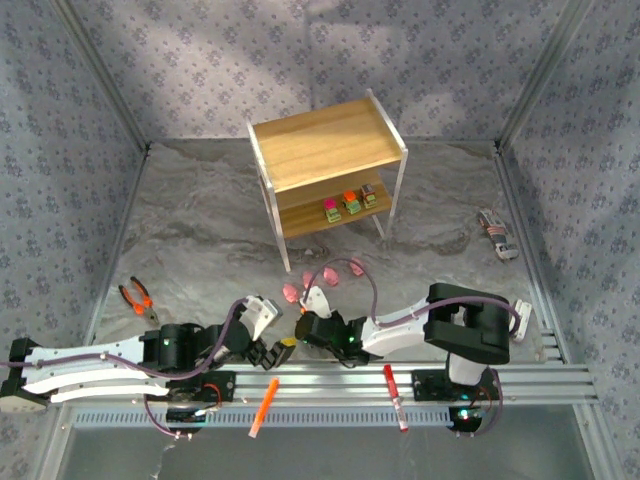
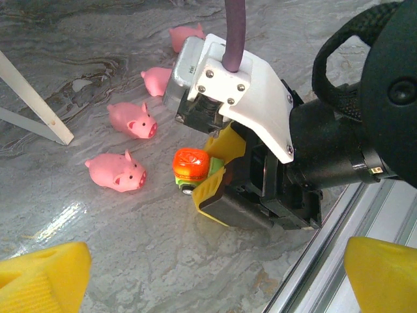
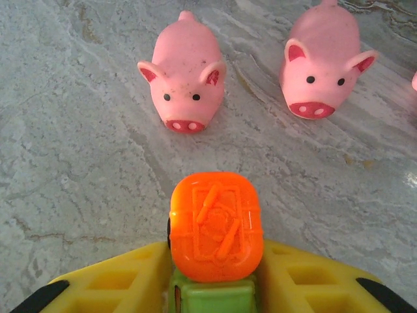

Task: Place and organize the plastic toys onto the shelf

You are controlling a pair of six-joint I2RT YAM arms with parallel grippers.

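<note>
From above, we see the shelf (image 1: 325, 150) in the upper middle of the frame. Three blocky toys (image 1: 350, 204) stand in a row on its lower tier, and the top tier is bare. Below the shelf, towards the centre, the pink pigs (image 1: 330, 277) lie loose on the table (image 1: 200, 230). Just under them the right gripper (image 1: 303, 326) reaches in from the right, and the left gripper (image 1: 270, 352) sits close beside it at lower left. The pliers (image 1: 138, 298) at the left and the orange marker (image 1: 263, 405) and red pen (image 1: 394, 395) along the bottom rail are not part of the job.

In the left wrist view, the orange-topped toy (image 2: 190, 169) sits mid-frame between the right gripper's yellow fingers, on the table or only just off it. Four pigs trail away to the upper left. The left gripper's own fingertips (image 2: 39, 280) stand wide apart in the bottom corners, with nothing between them.

In the right wrist view, the fingers are closing on both sides of the toy's green base, so we read this as not yet clamped on it. Two pigs face us along the top.

We judge the task to be under halfway: three toys are shelved, the fourth is being gripped, and all four pigs are left.
</note>
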